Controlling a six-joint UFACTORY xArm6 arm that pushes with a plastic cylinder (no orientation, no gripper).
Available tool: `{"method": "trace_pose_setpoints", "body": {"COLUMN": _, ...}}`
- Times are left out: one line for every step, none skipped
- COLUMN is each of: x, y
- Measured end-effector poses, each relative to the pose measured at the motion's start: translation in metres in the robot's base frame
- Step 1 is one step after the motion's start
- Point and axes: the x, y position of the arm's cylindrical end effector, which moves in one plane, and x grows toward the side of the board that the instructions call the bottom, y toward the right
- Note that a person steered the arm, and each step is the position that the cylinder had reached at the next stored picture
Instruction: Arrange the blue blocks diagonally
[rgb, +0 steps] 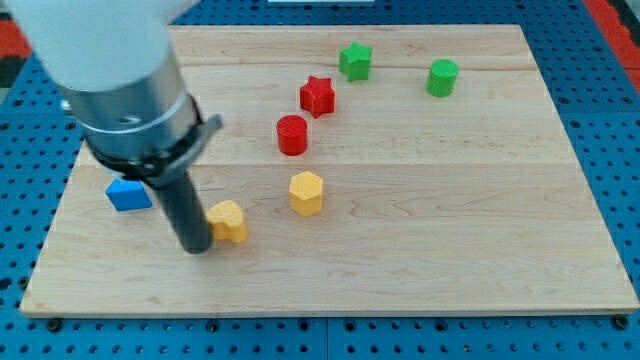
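Observation:
One blue block (128, 194), flat and roughly house-shaped, lies near the board's left edge. No other blue block shows; the arm may hide one. My tip (196, 246) rests on the board at the lower left, right of and below the blue block, a short gap apart. It stands just left of a yellow block (229, 220), close to touching it.
A yellow hexagonal block (306, 192) lies near the middle. A red cylinder (292, 134) and a red star (318, 96) sit above it. A green star (354, 61) and a green cylinder (442, 77) sit near the top. The wooden board (450, 230) lies on a blue pegboard.

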Motion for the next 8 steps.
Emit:
{"method": "trace_pose_setpoints", "body": {"x": 0.054, "y": -0.053}}
{"method": "trace_pose_setpoints", "body": {"x": 0.043, "y": -0.183}}
{"method": "trace_pose_setpoints", "body": {"x": 0.027, "y": -0.188}}
{"method": "trace_pose_setpoints", "body": {"x": -0.053, "y": -0.176}}
{"method": "trace_pose_setpoints", "body": {"x": -0.076, "y": -0.142}}
{"method": "trace_pose_setpoints", "body": {"x": -0.084, "y": -0.084}}
{"method": "trace_pose_setpoints", "body": {"x": -0.075, "y": -0.061}}
{"method": "trace_pose_setpoints", "body": {"x": -0.108, "y": -0.102}}
